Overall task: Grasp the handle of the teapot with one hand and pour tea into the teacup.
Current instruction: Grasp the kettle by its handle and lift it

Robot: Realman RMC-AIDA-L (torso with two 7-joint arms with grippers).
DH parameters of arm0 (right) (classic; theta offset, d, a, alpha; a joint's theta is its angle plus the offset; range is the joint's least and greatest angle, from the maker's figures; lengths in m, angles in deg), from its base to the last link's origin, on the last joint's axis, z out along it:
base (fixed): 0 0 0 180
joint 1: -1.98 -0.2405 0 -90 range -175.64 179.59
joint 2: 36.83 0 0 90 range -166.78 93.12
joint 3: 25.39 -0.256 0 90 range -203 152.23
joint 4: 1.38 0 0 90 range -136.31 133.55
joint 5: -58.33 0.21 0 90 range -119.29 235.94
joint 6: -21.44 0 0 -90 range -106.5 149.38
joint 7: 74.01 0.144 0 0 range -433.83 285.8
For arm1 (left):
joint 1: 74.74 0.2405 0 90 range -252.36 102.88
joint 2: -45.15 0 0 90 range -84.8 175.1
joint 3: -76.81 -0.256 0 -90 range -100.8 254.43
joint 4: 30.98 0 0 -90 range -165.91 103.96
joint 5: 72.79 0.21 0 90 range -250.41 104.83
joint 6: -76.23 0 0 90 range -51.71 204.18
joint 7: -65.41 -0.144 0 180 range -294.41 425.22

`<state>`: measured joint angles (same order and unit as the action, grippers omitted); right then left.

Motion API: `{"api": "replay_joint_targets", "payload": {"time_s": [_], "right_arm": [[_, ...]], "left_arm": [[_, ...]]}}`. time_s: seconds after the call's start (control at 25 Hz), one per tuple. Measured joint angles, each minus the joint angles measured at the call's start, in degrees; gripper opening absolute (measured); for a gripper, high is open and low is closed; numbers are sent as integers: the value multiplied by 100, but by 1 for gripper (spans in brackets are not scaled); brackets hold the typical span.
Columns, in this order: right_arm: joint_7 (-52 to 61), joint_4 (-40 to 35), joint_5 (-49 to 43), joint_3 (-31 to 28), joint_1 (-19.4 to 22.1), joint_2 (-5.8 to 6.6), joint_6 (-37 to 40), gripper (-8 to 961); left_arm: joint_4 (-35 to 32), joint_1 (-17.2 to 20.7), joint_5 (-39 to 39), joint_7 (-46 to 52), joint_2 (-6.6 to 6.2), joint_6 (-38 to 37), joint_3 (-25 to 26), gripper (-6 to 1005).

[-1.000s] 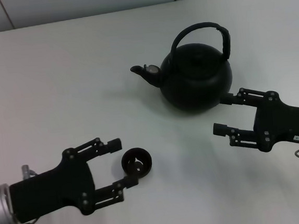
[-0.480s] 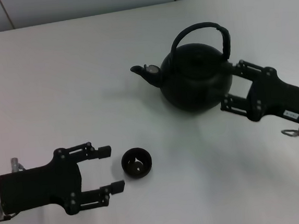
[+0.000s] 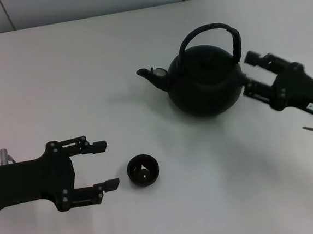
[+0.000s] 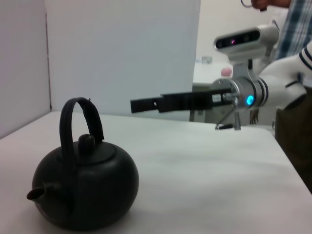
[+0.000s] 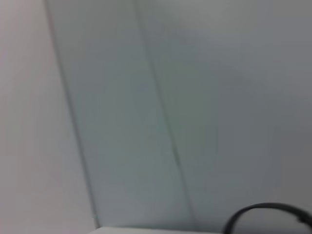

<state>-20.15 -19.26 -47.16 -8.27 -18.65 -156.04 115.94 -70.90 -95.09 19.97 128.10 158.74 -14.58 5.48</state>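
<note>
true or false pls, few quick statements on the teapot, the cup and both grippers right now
1. The teapot stands upright on the table. True.
2. The right gripper is clamped on the handle. False: it is open beside the pot's body, holding nothing.
3. The teacup sits between the left gripper's fingers. False: the cup lies just beyond the open fingertips.
4. The teapot's spout points toward the robot's left. True.

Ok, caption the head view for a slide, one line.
Open right gripper nears the teapot below its handle; open left gripper waits beside the teacup.
</note>
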Motion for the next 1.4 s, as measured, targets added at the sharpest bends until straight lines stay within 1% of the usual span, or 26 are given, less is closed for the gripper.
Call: {"api": "replay_joint_targets", "payload": {"time_s": [0.04,0.08,0.2,0.24,0.28,0.4,0.44,0.56,0.64,0.88,1.0,1.04,1.24,1.4], "right_arm": [[0,53,1,-216,7,-5,-122,711],[0,53,1,-216,7,-5,-122,711],[0,184,2,-498,-17,-5,-358,712],[0,252,2,-681,-55,-6,-544,712],[0,252,2,-681,-55,-6,-544,712],[0,370,3,-875,-133,-5,-730,711],[0,407,3,-895,-179,-4,-805,710],[0,442,3,-895,-219,-7,-905,711],[1,575,50,-917,-292,-9,-1126,711],[2,727,302,-970,-393,-8,-1352,711],[2,764,333,-970,-493,-6,-1483,711],[2,822,337,-964,-564,-6,-1638,711],[-7,908,339,-912,-730,-5,-1994,711],[-33,963,326,-902,-814,-5,-2113,710]], "left_arm": [[-58,-1,60,-8,0,-2,43,738],[-58,-1,60,-8,0,-2,43,738],[-81,-5,124,-21,5,28,92,738],[-90,-18,193,-54,13,69,133,738],[-90,-18,193,-54,13,69,133,738],[-112,-29,223,-164,74,99,359,737],[-117,-31,229,-224,117,98,479,737],[-125,-48,231,-246,127,98,502,737],[-129,-114,234,-247,111,108,505,736],[-132,-178,234,-213,81,80,507,736],[-148,-181,234,-194,104,68,511,737],[-146,-181,234,-193,129,73,514,737],[-133,-156,233,-191,153,96,516,737],[-142,-133,222,-190,156,92,516,736]]}}
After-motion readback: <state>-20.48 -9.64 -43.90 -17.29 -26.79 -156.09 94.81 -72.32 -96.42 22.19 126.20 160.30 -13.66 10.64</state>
